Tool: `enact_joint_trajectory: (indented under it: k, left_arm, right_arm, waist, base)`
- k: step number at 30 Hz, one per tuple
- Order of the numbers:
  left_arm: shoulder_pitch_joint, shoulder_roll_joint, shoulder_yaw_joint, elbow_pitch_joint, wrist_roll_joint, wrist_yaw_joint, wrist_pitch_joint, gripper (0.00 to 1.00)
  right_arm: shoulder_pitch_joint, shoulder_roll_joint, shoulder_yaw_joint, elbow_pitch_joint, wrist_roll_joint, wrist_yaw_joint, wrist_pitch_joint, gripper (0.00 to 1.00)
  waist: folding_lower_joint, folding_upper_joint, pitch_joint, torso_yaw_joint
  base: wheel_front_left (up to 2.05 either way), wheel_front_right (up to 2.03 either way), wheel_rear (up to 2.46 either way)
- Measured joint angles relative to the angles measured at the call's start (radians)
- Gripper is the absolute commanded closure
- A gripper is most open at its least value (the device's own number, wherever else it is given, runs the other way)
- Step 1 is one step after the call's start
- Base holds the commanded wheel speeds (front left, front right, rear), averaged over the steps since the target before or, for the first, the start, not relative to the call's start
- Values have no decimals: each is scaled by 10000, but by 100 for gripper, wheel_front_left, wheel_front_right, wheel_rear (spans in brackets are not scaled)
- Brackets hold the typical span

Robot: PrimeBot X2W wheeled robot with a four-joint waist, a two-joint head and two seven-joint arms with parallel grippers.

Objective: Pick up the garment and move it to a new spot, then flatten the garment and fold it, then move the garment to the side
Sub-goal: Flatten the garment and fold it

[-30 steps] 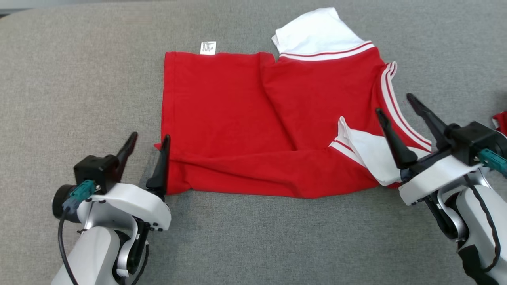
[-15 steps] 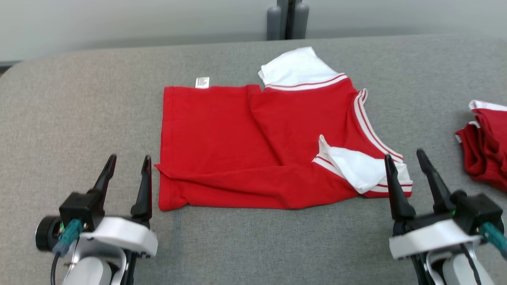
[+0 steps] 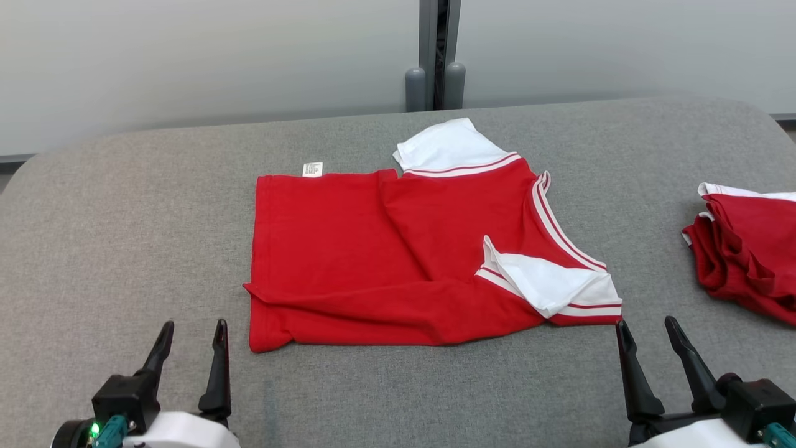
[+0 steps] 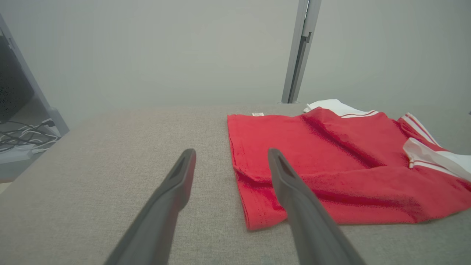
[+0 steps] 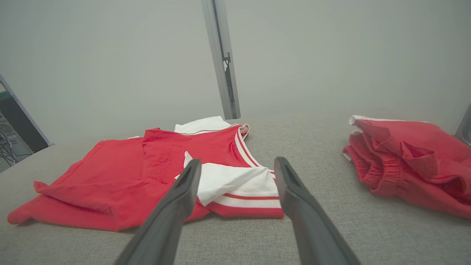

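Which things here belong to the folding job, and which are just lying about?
Job:
red fabric shirt with white striped sleeves
left gripper
right gripper

Lying about:
crumpled red cloth pile, far right
grey metal post behind

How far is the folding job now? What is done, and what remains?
Done: the red garment lies fairly flat on the grey table and looks folded once. In hand: nothing; the left claw and right claw are open, clear of the cloth. Left: probably another fold, then moving it to the side, perhaps toward the red pile.
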Motion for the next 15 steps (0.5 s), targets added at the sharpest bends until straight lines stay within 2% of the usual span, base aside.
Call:
enact_joint_trajectory:
  k: [15]
  left_arm:
    - [130, 104, -293, -667, 46, 286, 579, 0]
  right_arm:
    - [114, 151, -186, -360, -148, 0, 410, 0]
  waist:
    - [0, 0, 73, 134]
  base:
    - [0, 0, 0]
